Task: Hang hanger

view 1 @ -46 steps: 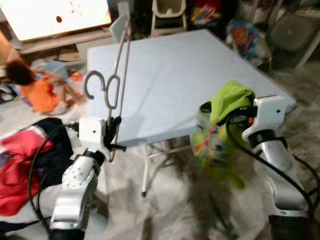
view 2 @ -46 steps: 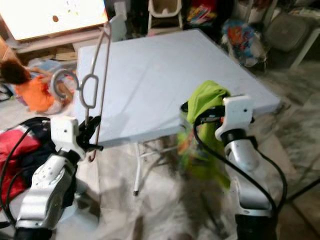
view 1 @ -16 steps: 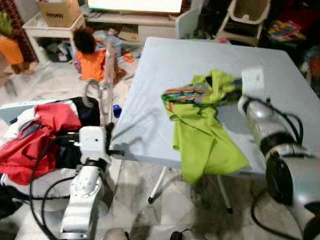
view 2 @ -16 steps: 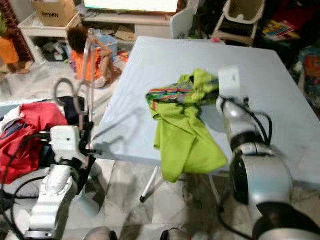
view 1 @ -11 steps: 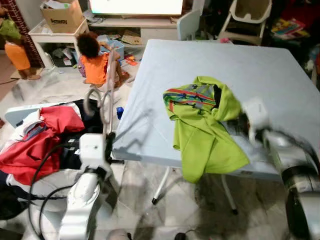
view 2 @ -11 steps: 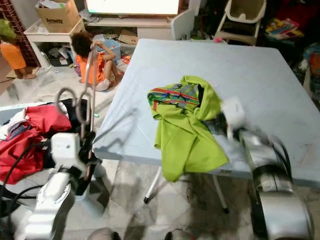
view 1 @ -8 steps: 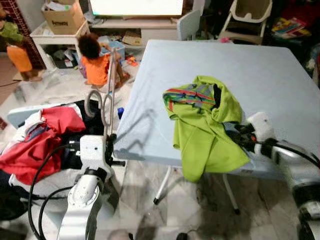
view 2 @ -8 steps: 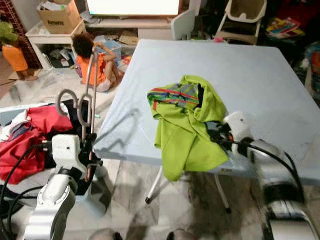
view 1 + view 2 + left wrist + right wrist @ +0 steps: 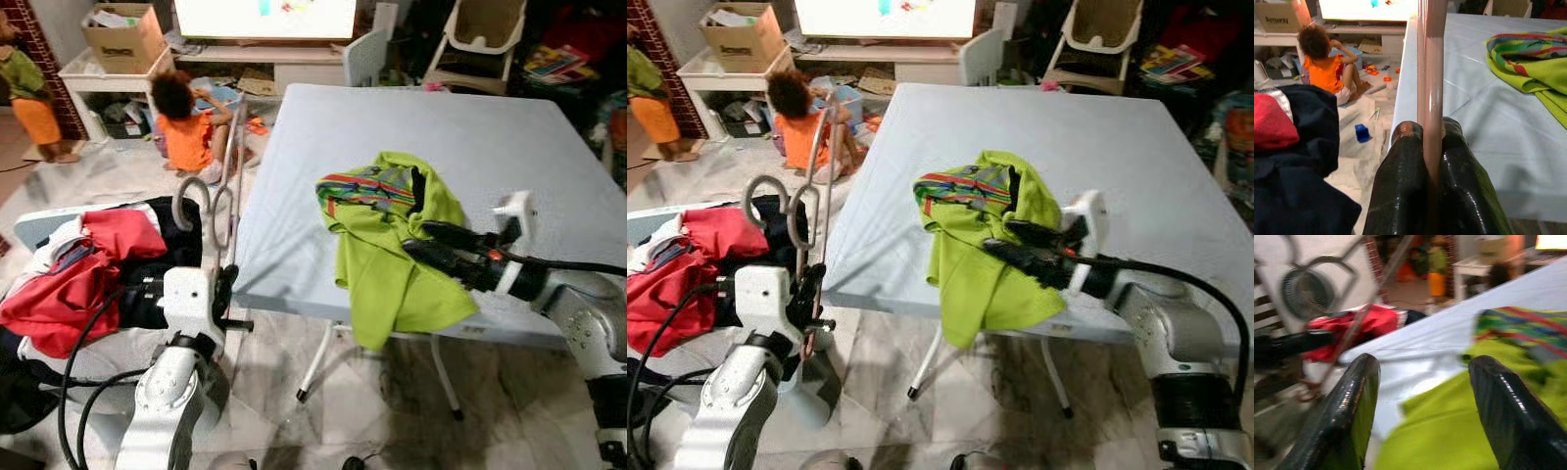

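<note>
Since earlier, right gripper (image 9: 1004, 240) has released the green shirt (image 9: 397, 245) onto the surface (image 9: 509, 147), fingers spread. Left gripper (image 9: 1432, 161) pinches stiff, light hanger (image 9: 220, 186); grip shirt's limp collar.

- Far half of table (image 9: 470, 127): bare, open to a reaching gripper.
- Near edge: green shirt (image 9: 397, 245) drapes over it, blocking.
- Left floor: clothes pile (image 9: 88, 264), child (image 9: 186, 127) crowd passage.

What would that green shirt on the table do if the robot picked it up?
The green shirt would probably sag limply: it lies crumpled, one end drooping over the table edge. It looks light, likely sliding easily. The right gripper hovers open above it.
</note>
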Motion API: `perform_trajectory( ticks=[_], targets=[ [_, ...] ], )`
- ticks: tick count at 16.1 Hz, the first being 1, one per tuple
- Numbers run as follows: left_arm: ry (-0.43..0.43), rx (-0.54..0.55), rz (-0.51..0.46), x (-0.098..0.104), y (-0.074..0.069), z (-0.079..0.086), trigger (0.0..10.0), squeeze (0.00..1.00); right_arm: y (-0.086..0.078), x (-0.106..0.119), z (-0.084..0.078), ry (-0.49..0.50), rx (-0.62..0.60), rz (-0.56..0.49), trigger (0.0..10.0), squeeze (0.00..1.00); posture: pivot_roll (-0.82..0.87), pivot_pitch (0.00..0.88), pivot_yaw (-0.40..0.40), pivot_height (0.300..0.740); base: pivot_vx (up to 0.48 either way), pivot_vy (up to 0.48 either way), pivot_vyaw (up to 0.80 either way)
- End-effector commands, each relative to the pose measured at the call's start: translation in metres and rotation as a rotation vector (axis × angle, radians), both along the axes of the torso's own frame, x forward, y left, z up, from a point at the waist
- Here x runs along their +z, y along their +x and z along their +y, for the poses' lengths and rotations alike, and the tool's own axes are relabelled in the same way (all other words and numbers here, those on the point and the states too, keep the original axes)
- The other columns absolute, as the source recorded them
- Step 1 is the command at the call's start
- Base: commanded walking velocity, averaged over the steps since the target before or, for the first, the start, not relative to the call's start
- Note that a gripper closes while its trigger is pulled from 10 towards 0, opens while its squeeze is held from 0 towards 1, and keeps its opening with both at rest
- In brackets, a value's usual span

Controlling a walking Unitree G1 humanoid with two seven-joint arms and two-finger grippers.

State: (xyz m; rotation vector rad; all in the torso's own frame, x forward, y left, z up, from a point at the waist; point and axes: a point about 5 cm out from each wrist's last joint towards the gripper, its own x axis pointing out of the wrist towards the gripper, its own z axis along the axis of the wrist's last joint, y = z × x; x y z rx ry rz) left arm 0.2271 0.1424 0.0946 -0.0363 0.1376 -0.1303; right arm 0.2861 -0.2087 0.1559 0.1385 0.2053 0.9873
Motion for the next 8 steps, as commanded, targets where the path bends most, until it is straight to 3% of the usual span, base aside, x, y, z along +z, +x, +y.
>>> perform_trajectory(
  ticks=[1,2,3,4,5,8],
  targets=[
    [-0.003,0.008,-0.028,0.008,0.000,0.001,10.0,0.00,-0.004,-0.005,0.011,-0.007,0.074,0.028,10.0,1.00,0.05,0.000,-0.022,0.740,0.000,0.000,0.00],
    [-0.005,0.009,-0.027,0.009,0.000,0.001,10.0,0.00,-0.004,-0.029,0.024,-0.069,0.102,0.106,10.0,1.00,0.06,0.000,-0.024,0.740,0.000,0.000,0.00],
    [-0.007,0.010,-0.025,0.010,-0.001,0.001,10.0,0.00,0.002,-0.040,0.033,-0.082,0.088,0.136,10.0,1.00,0.07,0.002,-0.024,0.740,0.000,0.000,0.00],
    [-0.007,0.010,-0.025,0.010,-0.001,0.001,10.0,0.00,0.002,-0.040,0.033,-0.082,0.088,0.136,10.0,1.00,0.07,0.002,-0.024,0.740,0.000,0.000,0.00],
    [-0.008,0.018,-0.019,0.011,-0.003,0.002,10.0,0.00,0.016,-0.051,0.047,-0.100,0.035,0.158,10.0,1.00,0.08,0.016,-0.030,0.740,0.000,0.000,0.00],
    [-0.003,0.036,-0.007,0.011,-0.009,0.006,10.0,0.00,0.033,-0.059,0.068,-0.120,-0.045,0.193,10.0,1.00,0.11,0.026,-0.039,0.740,0.000,0.000,0.00]
  ],
)
